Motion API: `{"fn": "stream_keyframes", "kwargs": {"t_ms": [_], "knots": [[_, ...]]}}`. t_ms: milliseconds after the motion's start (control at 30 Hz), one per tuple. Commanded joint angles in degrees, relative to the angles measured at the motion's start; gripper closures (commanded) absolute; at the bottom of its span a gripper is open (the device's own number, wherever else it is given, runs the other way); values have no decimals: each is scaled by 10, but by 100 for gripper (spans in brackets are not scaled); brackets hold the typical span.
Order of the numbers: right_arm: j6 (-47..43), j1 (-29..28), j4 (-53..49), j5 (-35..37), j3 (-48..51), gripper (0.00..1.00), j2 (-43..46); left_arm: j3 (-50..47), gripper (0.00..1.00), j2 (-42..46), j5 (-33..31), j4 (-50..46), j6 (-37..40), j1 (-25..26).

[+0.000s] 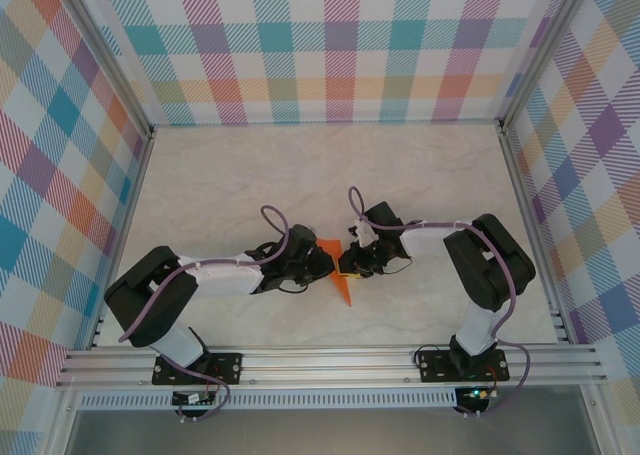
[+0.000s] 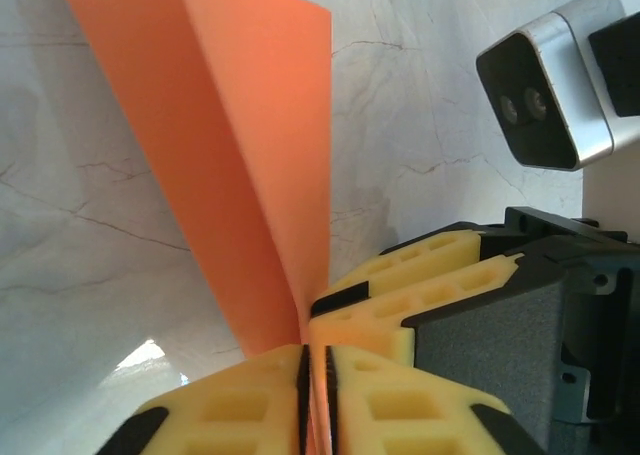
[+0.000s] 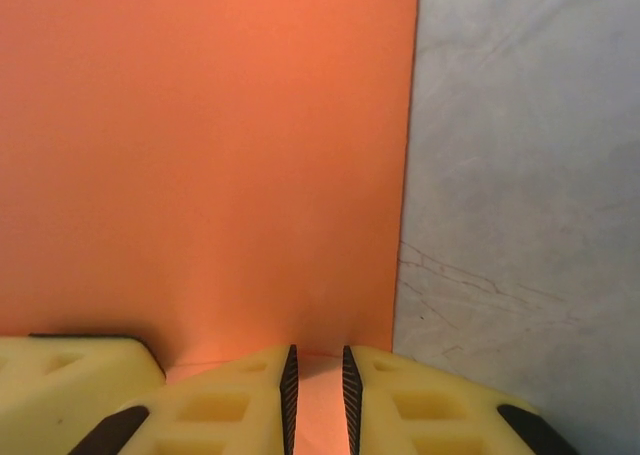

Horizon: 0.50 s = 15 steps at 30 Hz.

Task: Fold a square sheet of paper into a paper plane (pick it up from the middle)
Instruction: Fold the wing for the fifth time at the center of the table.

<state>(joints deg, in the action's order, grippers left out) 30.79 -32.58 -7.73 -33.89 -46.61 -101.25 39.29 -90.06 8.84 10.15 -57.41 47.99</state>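
your left gripper (image 1: 322,265) reaches in from the left, and in its wrist view its jaws are pressed together on the paper (image 2: 230,155), with only the thin orange edge between the yellow pads. from there the paper rises away from the jaws as two leaves meeting at a crease, and that crease runs straight down into the grip.

from above, the paper is a narrow creased wedge at the middle of the table (image 1: 220,185), between your two grippers. its long axis runs far to near, across the line joining the arms, and its pointed tip faces the arm bases. neither arm is nearer; both are close to it.

your right gripper (image 1: 352,262) comes in from the right, just beside the left one. its wrist view shows its jaws nearly together with orange paper in the slim gap, but i judge it not clamped on the paper. whether the two grippers' pads touch each other, i cannot tell.

i judge the next fold turns on that crease line: work along it, not across.
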Motion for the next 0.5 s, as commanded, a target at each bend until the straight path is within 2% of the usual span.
{"fn": "stream_keyframes", "kwargs": {"t_ms": [0,167,333,467], "knots": [[-12,-1,-33,44,-2,77,7,11,91,4,-16,-33,4,5],[-16,-1,-29,85,27,74,83,31,97,0,-20,-74,-13,3],[-54,-5,-41,143,74,63,191,46,100,-11,-7,-97,-26,-3],[-81,-40,-24,177,112,51,245,59,100,-16,3,-104,-31,-4]]}}
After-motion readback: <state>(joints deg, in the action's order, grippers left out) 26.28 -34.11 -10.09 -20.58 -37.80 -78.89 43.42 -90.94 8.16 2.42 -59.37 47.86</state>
